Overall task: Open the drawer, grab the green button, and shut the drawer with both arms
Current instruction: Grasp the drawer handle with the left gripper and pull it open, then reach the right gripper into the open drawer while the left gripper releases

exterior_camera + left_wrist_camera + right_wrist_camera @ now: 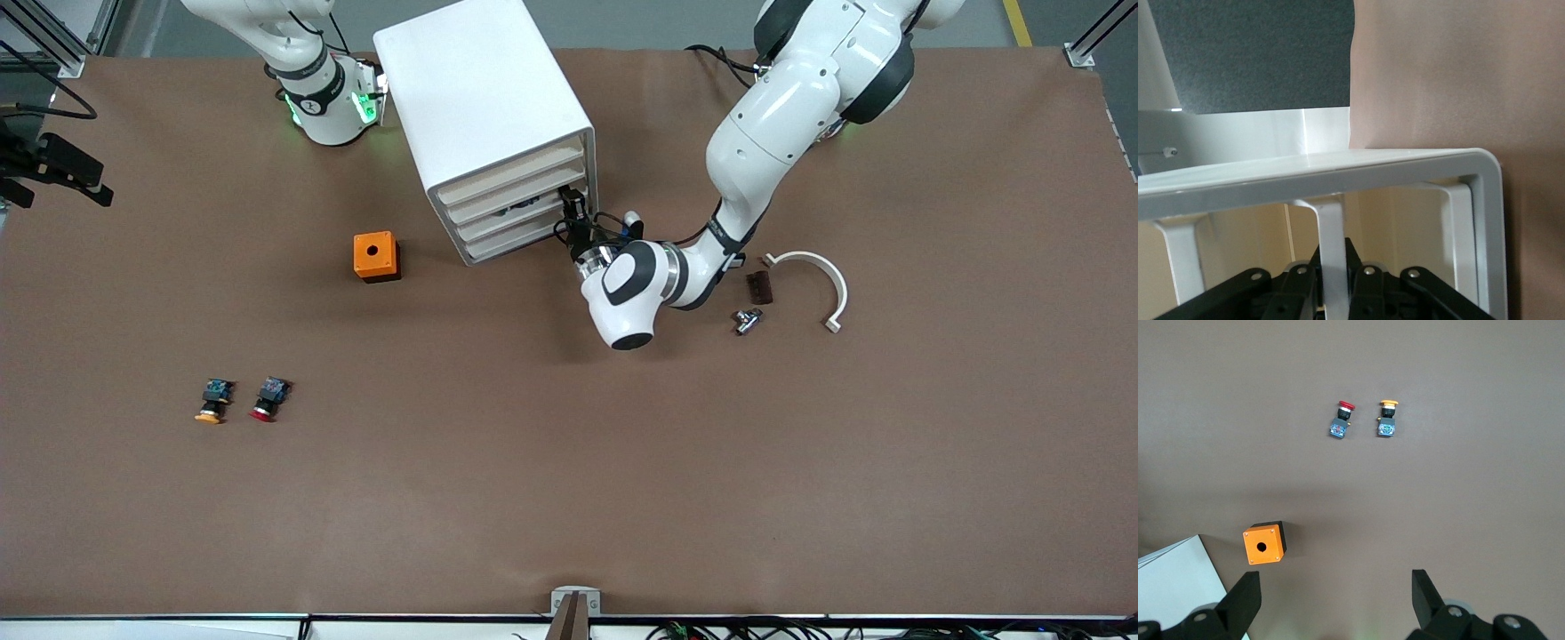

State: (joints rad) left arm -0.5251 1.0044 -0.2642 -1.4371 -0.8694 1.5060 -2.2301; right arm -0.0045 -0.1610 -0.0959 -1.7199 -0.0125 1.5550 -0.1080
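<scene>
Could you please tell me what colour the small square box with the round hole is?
The small square box with the round hole is orange, clearest in the front view.

At the centre of the frame the cream drawer fronts of the white rounded cabinet (484,116) are blocked at their right edge by the left gripper (573,212). Wide bare brown table (622,480) is left along the lower frame, obstructed only by two small push buttons (240,400) at lower left.

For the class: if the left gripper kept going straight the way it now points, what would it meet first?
Most likely the drawer front of the white cabinet: the left gripper points into the cabinet's open face, already at its edge. Exact contact is unclear.
</scene>
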